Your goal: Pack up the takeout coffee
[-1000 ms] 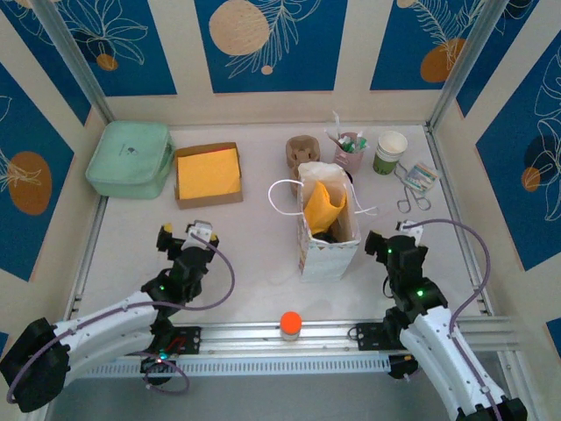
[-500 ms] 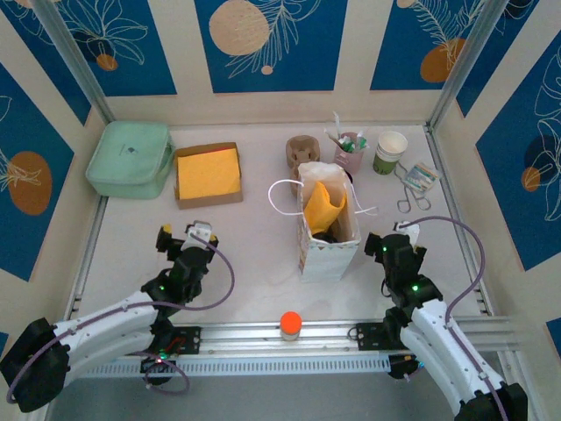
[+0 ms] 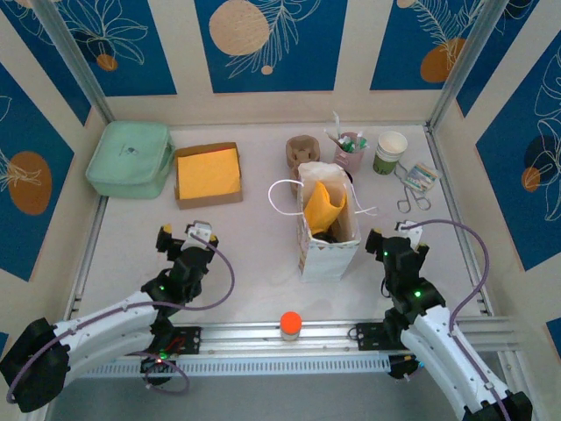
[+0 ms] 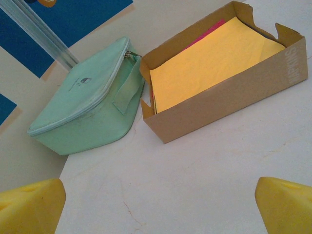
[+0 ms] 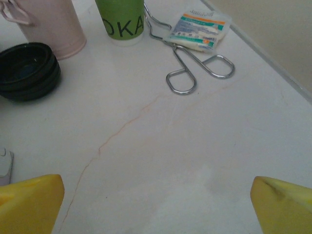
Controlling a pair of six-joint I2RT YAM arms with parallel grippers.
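The takeout coffee (image 3: 321, 235) is judged to be the green and white cup standing at the back right, outside the paper bag (image 3: 329, 250). The left gripper (image 3: 184, 233) is poised well left of the bag and the right gripper (image 3: 392, 237) just right of it. Both are spread wide, and nothing is gripped. If the upright bag were nudged by the nearer arm, it could be tipped and its contents spilled.

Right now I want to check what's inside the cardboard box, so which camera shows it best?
The left wrist view: the cardboard box is close and large, open top toward the camera, with yellow paper inside and a pink edge at its far side. The top view shows the box small, from above, beside the green pouch.
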